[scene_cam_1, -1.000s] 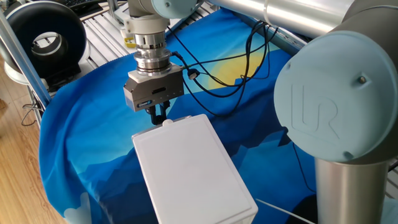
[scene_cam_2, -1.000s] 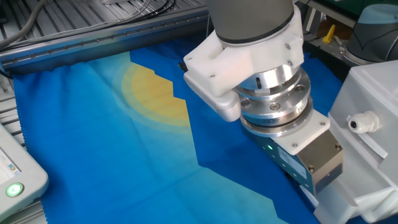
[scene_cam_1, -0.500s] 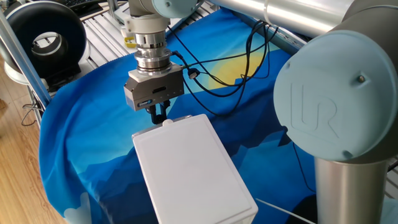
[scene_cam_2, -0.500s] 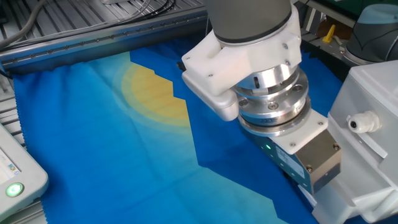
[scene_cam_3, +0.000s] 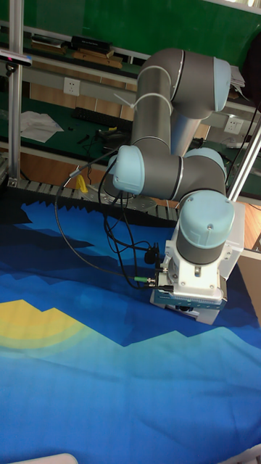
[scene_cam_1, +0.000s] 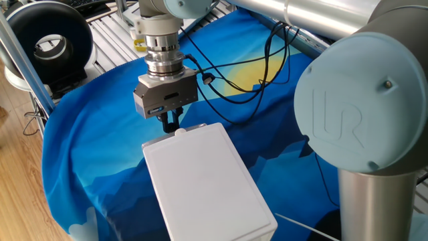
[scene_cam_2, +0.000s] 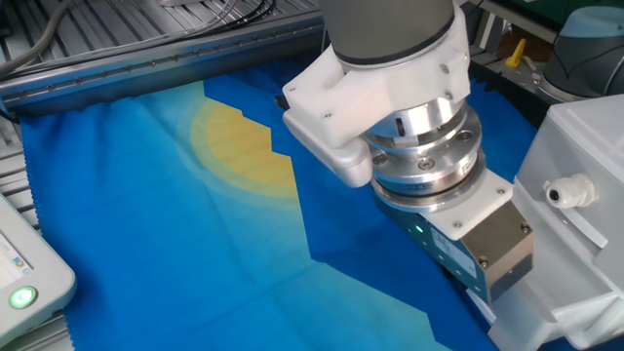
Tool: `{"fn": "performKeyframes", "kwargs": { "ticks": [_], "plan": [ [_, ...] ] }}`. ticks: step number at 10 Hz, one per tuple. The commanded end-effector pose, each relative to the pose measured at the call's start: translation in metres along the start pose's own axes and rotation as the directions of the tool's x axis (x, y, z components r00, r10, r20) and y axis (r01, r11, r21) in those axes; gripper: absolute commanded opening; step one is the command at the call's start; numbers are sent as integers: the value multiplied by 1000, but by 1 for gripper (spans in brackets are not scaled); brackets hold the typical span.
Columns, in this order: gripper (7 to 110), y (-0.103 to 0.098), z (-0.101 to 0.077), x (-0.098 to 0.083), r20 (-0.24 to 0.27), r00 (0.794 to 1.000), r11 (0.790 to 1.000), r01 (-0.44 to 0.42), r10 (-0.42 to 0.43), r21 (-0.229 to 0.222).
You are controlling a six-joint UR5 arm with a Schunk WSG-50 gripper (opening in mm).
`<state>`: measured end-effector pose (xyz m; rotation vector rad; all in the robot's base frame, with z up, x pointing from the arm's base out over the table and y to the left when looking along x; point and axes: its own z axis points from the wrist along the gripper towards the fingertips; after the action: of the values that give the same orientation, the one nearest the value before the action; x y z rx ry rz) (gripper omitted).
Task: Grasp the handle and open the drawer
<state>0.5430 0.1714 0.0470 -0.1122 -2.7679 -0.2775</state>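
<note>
The white rounded box lies on the blue cloth, its narrow drawer front facing away from the camera. The handle, a small white knob, shows just above that far edge. My gripper comes down from above, and its dark fingers stand close together at the knob, pinched on it. In the other fixed view the gripper body sits left of the white box, with the fingertips out of frame. The tall fixed view shows the whole arm; the box is partly hidden behind it, the knob fully.
Black cables loop over the blue cloth behind the gripper. A large arm joint fills the right foreground. A black ring-shaped device stands at the back left. A white pendant with a green light lies at the cloth's edge.
In the other fixed view the wrist has crept slightly left, away from the box. The one fixed view shows no visible difference.
</note>
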Motion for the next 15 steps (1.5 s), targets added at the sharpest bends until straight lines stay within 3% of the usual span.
{"fn": "performKeyframes", "kwargs": {
  "ticks": [1,15],
  "plan": [
    [7,2,-2,-3,9,1000,1000,9,-9,-11],
    [7,0,-5,-12,36,999,1000,24,-24,-3]
  ]
}}
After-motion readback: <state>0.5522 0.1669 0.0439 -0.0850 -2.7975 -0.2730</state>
